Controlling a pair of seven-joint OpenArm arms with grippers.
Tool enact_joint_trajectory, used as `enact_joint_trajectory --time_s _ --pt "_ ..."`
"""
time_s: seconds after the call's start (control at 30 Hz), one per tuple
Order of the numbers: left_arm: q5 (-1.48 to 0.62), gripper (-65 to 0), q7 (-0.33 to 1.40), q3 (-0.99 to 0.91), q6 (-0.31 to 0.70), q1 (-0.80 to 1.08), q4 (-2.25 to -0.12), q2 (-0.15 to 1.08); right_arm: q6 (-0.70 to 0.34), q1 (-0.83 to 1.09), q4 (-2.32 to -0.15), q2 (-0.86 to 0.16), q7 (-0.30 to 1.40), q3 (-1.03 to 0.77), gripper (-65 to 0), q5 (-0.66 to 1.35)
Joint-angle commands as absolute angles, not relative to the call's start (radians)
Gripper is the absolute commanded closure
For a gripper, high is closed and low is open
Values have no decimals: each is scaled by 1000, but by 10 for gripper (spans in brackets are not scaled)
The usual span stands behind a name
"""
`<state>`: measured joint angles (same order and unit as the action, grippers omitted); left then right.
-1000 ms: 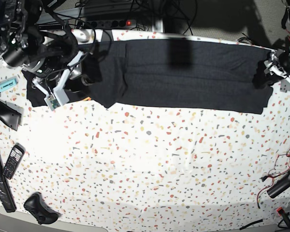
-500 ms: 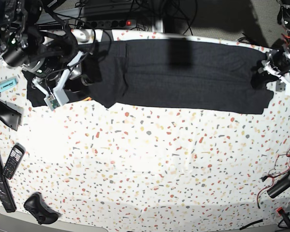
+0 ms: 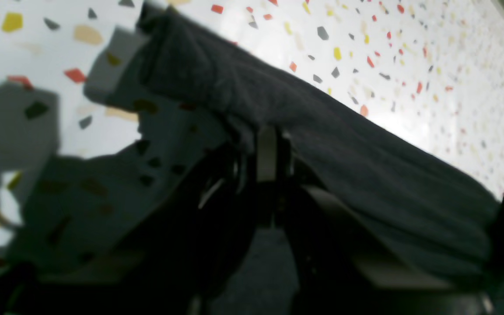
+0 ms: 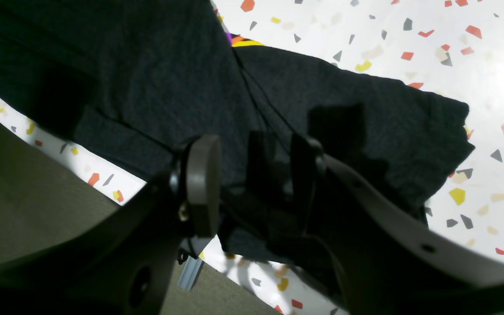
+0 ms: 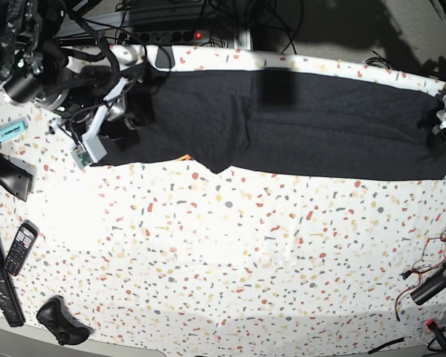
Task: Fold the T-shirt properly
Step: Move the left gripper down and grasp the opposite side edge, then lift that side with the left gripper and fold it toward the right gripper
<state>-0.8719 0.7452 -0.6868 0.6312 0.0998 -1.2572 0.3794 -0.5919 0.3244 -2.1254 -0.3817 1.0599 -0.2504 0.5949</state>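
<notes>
Left gripper (image 3: 269, 153) tips buried in T-shirt (image 5: 297, 119) fabric, blurred in wrist view. Shirt's right end cut off by base pic edge. Print mostly hidden, only a sliver at shirt's front edge, left of middle.

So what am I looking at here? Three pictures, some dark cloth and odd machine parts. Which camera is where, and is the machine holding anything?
This is a robot with two arms working at a speckled table. One picture looks down from above; the other two come from small cameras on each wrist, so they show the claws up close. The big dark cloth is a black T-shirt, stretched in a long band across the far side of the table. The left gripper is shut on the T-shirt's edge, at the right end in the overhead picture. The right gripper sits over the other end with its jaws apart and nothing between them. A phone and a game controller lie near the front corner.
</notes>
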Motion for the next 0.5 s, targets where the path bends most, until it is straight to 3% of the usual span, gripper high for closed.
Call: enact_joint_trajectory --time_s 0.0,0.27,0.47 --pt "-899 0 753 -693 636 86 -1303 396 -595 319 -2144 -390 1044 -258 -254 607" --pt "-1122 0 1079 -680 637 91 -1593 252 -595 319 -2144 -390 1044 -257 -254 607" --pt "-1134 0 1073 -457 636 133 -1694 185 -595 319 -2144 -391 1042 -257 -254 637"
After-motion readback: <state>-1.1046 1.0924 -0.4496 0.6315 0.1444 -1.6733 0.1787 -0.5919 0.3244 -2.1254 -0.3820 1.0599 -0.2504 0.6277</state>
